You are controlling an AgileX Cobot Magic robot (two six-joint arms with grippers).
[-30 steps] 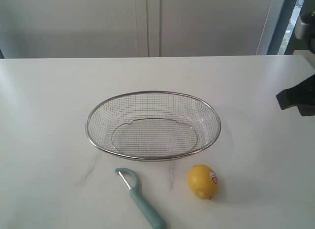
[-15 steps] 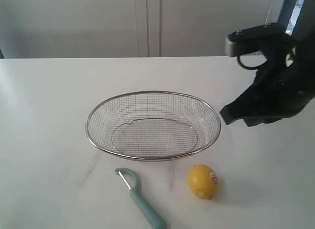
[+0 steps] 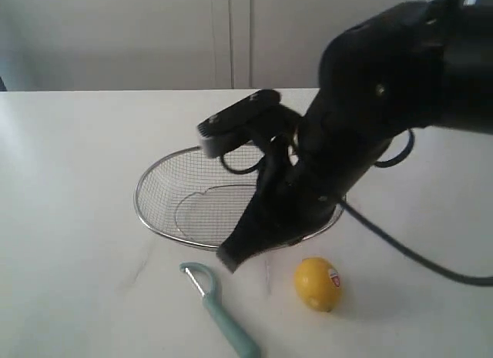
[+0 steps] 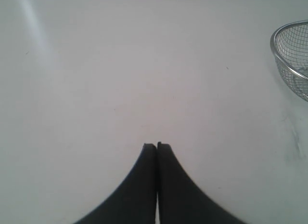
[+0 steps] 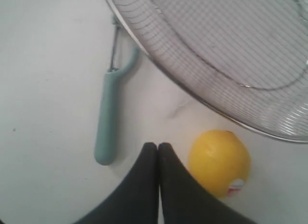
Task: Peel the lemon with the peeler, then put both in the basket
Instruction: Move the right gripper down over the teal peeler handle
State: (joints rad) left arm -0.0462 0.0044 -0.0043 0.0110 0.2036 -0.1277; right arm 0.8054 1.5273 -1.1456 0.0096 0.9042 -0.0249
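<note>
Right jaws, pressed shut on nothing, hover over the counter (image 3: 77,181) between peeler (image 5: 107,123) and lemon (image 5: 219,161) (lemon the closer), near the basket (image 5: 192,96). Left jaws are also shut, empty, well apart from the basket.

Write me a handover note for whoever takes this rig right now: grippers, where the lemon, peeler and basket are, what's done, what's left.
Left gripper: shut, holding nothing, over bare table.
Right gripper: shut, holding nothing, hanging between the peeler and the lemon, apparently touching neither.
Things: peeler and lemon lie apart on the table just in front of the basket, which is empty.
Done: nothing; the lemon's visible skin looks whole, with its sticker on.
Left: open a gripper, pick up peeler and lemon, peel, then put both in the basket.
</note>
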